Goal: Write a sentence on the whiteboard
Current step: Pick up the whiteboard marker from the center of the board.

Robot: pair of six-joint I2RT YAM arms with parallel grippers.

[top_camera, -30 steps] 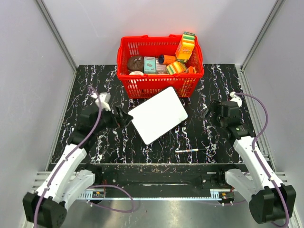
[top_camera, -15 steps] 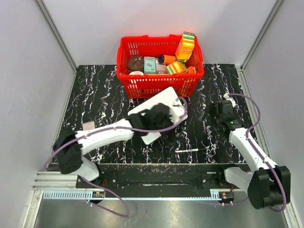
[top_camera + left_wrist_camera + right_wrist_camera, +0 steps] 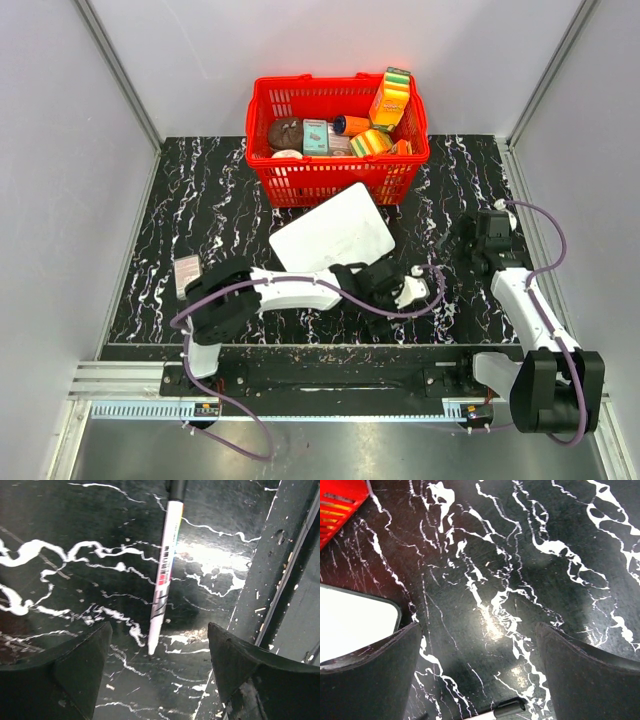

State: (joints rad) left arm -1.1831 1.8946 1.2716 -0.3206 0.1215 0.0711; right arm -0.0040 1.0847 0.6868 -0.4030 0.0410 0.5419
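Left gripper (image 3: 158,635): jaws apart, straddling a white marker (image 3: 167,555) that lay flat on the black marbled desk (image 3: 75,530), with a gap on each side and neither finger touching it. Right gripper (image 3: 477,630): jaws wide and empty, hovering above the desk. Whiteboard (image 3: 332,232): flat on the desk just beyond the left gripper and to the left of the right gripper, set askew, its face plain white, its far corner close to a red basket (image 3: 300,180) of assorted packages, which stood farther off beyond both grippers.
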